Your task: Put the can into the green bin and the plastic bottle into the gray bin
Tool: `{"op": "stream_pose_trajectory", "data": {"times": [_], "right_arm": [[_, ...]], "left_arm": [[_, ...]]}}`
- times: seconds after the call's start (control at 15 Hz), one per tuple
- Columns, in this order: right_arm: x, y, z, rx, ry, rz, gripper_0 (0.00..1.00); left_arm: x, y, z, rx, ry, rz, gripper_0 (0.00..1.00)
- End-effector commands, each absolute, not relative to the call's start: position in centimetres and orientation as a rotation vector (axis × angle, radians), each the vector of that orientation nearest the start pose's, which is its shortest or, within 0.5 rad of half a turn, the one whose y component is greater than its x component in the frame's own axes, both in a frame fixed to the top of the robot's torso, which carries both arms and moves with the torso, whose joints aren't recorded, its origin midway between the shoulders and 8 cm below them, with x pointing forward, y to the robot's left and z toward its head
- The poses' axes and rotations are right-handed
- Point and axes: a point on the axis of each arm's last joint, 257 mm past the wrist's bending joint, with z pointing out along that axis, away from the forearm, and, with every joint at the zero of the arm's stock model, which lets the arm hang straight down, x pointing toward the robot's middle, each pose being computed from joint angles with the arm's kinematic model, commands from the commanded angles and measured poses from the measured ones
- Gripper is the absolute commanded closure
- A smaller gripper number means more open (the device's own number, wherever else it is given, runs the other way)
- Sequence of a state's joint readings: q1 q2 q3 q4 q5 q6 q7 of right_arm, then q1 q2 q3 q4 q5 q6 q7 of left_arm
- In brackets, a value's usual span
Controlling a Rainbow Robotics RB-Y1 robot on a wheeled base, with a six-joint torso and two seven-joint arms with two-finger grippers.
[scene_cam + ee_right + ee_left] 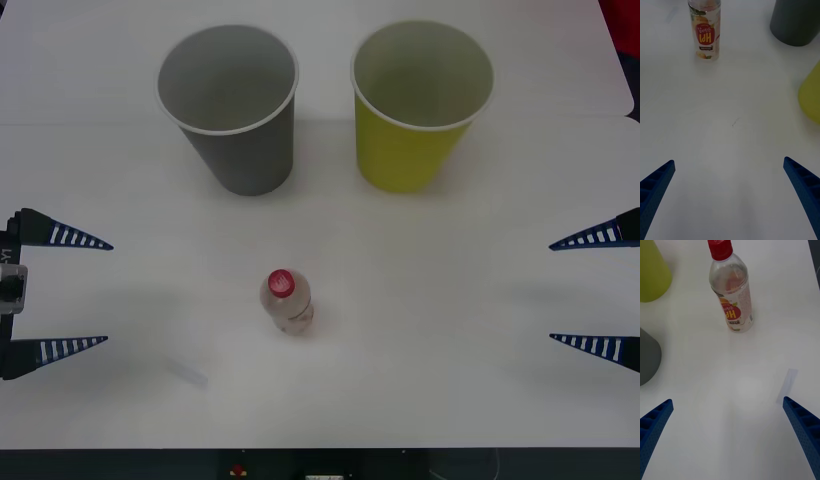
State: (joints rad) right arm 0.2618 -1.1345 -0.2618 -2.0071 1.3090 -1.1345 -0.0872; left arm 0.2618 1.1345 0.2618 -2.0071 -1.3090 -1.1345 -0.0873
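**Table stock: one bottle, two paper bins, both grippers empty**

Item 1. Small clear plastic bottle with red screw cap and pale printed label (287,302). Upright on the white table (450,330), near its middle, in front of both bins and well apart from them. It looks empty or nearly so, so probably light and easy to tip. Walls thin and smooth, likely to flex and slip under a hard squeeze. Best hold, by judgement: across the labelled body at mid-height, below the shoulder; the cap is stiffer but narrow.

Item 2. Large gray tapered paper cup with white rim, the gray bin (235,150). Upright, mouth open, at the far left; destination for the bottle. Matte, light, easily knocked.

Item 3. Large yellow-green tapered paper cup with pale rim, the green bin (412,148). Upright beside the gray bin, not touching it. Its inside looks bare where visible.

Item 4. Left gripper (70,292), blue ribbed fingers spread wide, holding nothing, at the left table edge.

Item 5. Right gripper (595,291), fingers likewise spread and empty, at the right edge.

Item 6. Small strip of clear tape (787,385) lying flat near the bottle.
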Motion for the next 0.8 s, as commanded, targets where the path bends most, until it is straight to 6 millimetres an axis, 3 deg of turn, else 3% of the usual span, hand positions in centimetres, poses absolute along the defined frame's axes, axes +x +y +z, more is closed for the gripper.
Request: {"op": "stream_pose_trajectory", "data": {"times": [0.07, 0.27, 0.47, 0.8], "right_arm": [[34.1, -28.6, -16.7, -1.634, 1.596, 0.209, 0.0], [34.1, -28.6, -16.7, -1.634, 1.596, 0.209, 0.0], [34.1, -28.6, -16.7, -1.634, 1.596, 0.209, 0.0], [34.1, -28.6, -16.7, -1.634, 1.596, 0.209, 0.0]], "left_arm": [[34.1, 28.1, -16.5, 1.756, 1.432, -0.128, 0.0], [33.9, 27.2, -15.5, 1.777, 1.39, -0.11, 0.0], [34.1, 27.6, -15.9, 1.774, 1.406, -0.105, 0.0], [33.5, 27.2, -18.6, 1.691, 1.497, -0.242, 0.0]]}}
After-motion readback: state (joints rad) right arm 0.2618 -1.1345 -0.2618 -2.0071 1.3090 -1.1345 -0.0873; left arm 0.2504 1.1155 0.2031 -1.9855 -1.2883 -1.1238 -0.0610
